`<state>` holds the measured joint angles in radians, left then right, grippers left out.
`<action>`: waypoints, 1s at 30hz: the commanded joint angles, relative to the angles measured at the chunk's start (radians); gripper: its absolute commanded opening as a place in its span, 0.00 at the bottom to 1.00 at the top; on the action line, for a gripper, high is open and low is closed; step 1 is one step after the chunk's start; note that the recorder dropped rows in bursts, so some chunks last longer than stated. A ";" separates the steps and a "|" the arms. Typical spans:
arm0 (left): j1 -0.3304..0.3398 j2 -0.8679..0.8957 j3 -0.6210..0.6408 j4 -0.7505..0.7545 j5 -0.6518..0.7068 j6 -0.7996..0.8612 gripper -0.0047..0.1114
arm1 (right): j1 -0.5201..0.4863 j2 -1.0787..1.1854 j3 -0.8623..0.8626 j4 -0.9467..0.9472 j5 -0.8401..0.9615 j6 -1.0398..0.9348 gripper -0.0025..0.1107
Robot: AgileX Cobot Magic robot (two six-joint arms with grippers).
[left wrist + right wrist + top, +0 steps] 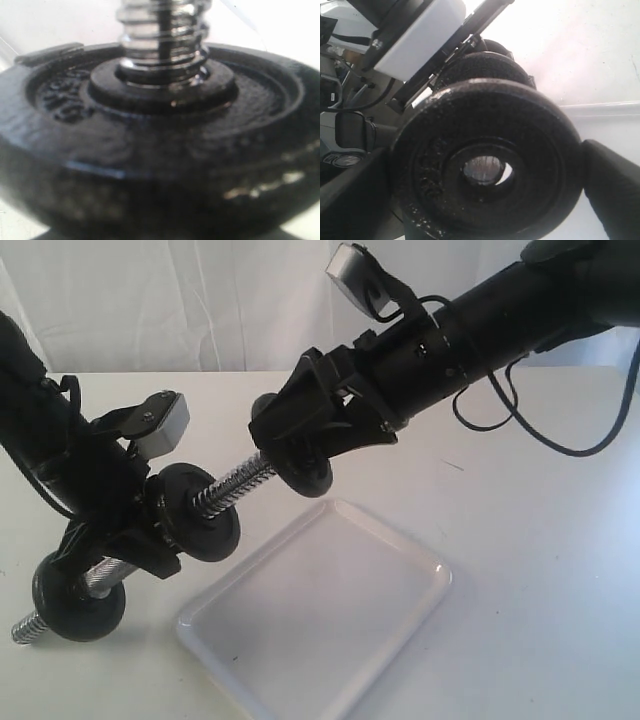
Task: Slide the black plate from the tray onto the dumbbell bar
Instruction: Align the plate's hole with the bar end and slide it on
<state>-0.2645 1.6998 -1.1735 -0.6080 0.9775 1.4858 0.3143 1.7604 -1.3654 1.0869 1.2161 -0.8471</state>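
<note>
Bright, washed-out light in all 3 views, with blur close to the wrist cameras.

Exterior view: the white table [540, 570] and the backdrop [200, 300] are nearly blown out, shadows on them faint and soft; the tray [441, 578] rim carries a mild sheen, and the black arms [520, 310] sink into flat dark. Left wrist view: a black disc [150, 160] fills the picture, soft-focused, blurriest at its near edge, with hard glints on the bar [162, 45] threads. Right wrist view: the plate [520, 130] is fairly sharp, while the gripper fingers at the sides are blurred and the table glares white.
</note>
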 commanded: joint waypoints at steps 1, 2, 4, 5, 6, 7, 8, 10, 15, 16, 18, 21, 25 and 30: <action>-0.005 -0.049 -0.024 -0.385 0.087 0.012 0.04 | 0.003 0.007 -0.006 0.103 0.005 -0.043 0.02; -0.005 -0.049 -0.024 -0.385 0.087 0.012 0.04 | 0.003 0.006 -0.006 0.103 0.005 -0.046 0.02; -0.005 -0.049 -0.024 -0.388 0.087 0.012 0.04 | 0.003 0.009 -0.006 0.103 0.005 -0.048 0.02; -0.005 -0.049 -0.024 -0.388 0.087 0.012 0.04 | 0.003 0.009 -0.006 0.103 0.005 -0.048 0.02; -0.005 -0.049 -0.024 -0.388 0.087 0.012 0.04 | 0.003 0.009 -0.006 0.100 0.005 -0.048 0.02; -0.005 -0.049 -0.024 -0.390 0.087 0.012 0.04 | 0.003 0.009 -0.006 0.100 0.005 -0.048 0.02; -0.005 -0.049 -0.024 -0.392 0.087 0.012 0.04 | 0.003 0.009 -0.006 0.100 0.005 -0.048 0.02; -0.005 -0.049 -0.024 -0.394 0.087 0.012 0.04 | 0.003 0.010 -0.006 0.100 0.005 -0.048 0.02; -0.005 -0.049 -0.024 -0.394 0.087 0.014 0.04 | 0.003 0.045 -0.006 0.100 0.005 -0.048 0.02; -0.005 -0.049 -0.024 -0.394 0.087 0.014 0.04 | 0.003 0.055 -0.006 0.105 0.005 -0.050 0.02; -0.005 -0.049 -0.024 -0.394 0.087 0.014 0.04 | 0.003 0.072 -0.006 0.133 0.005 -0.073 0.02; -0.005 -0.049 -0.024 -0.400 0.087 0.014 0.04 | 0.003 0.076 -0.006 0.173 0.005 -0.095 0.02; -0.005 -0.049 -0.024 -0.406 0.087 0.018 0.04 | 0.005 0.076 -0.006 0.171 0.005 -0.093 0.02; -0.005 -0.049 -0.024 -0.436 0.096 0.033 0.04 | 0.035 0.080 -0.006 0.165 0.005 -0.093 0.02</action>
<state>-0.2645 1.6998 -1.1735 -0.5818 0.9565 1.4797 0.3284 1.8429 -1.3647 1.1858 1.2358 -0.9267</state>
